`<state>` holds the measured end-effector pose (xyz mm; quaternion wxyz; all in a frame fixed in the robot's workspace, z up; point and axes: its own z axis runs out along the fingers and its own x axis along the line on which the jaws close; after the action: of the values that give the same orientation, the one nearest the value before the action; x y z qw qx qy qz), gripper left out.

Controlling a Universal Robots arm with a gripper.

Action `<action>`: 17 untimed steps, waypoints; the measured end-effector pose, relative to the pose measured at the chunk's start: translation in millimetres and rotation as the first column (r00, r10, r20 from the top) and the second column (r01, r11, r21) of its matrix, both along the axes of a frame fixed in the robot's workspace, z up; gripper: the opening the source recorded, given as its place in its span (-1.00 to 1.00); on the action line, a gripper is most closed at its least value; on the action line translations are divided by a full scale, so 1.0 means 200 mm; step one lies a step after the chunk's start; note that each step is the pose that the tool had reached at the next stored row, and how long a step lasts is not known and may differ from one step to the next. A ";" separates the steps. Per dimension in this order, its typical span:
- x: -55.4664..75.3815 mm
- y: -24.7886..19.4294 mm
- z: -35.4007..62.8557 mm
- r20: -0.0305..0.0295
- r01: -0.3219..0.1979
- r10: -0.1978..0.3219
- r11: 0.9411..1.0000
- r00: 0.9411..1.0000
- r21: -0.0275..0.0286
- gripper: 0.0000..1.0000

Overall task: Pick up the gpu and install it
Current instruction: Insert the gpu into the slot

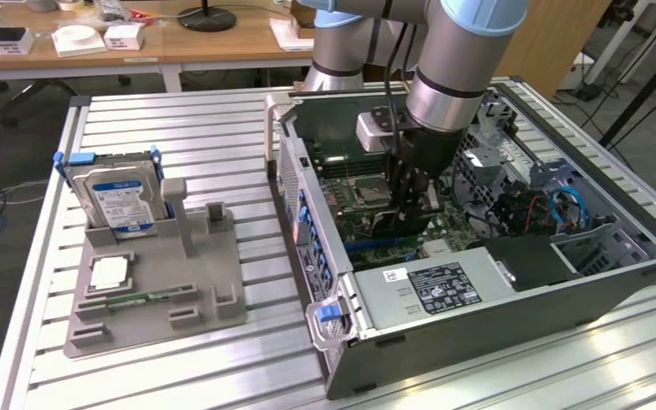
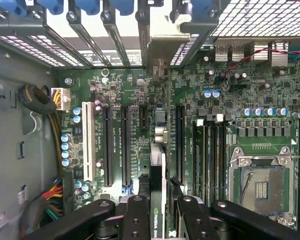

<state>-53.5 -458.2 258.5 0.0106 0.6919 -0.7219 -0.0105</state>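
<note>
Your gripper is clamped on the gpu, edge-on above the motherboard. It's light, stiff and fragile, so grip its top edge, clear of the connector.

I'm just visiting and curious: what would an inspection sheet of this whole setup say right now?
Surface: slatted metal table, carrying a grey parts tray and an open computer case.
Job's things: gpu held edge-on above the motherboard, inside the case.
Clutter: hard drive upright in the tray; memory stick standing on its long edge there.
Grippers: gripper, jaws shut on the gpu.
Cables: coloured wire bundles inside the case; blue cables near the drive bays.
Surroundings: wooden desks with boxes behind.
</note>
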 end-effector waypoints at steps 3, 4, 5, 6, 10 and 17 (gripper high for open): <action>-0.01 -0.002 0.000 0.002 -0.005 0.005 1.000 1.000 0.000 -0.47; -0.02 -0.003 0.000 0.003 -0.007 0.007 1.000 1.000 0.000 -0.47; -0.02 -0.004 0.000 0.005 -0.009 0.009 1.000 1.000 0.000 -0.47; -0.03 -0.004 -0.001 0.005 -0.010 0.010 1.000 1.000 0.000 -0.47; -0.03 -0.004 -0.007 0.015 -0.010 0.010 1.000 1.000 -0.001 -0.47; -0.05 -0.004 -0.008 0.018 -0.010 0.010 1.000 1.000 0.000 -0.47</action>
<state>-63.1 -459.1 256.8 0.0043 0.6954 -0.7186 -0.0043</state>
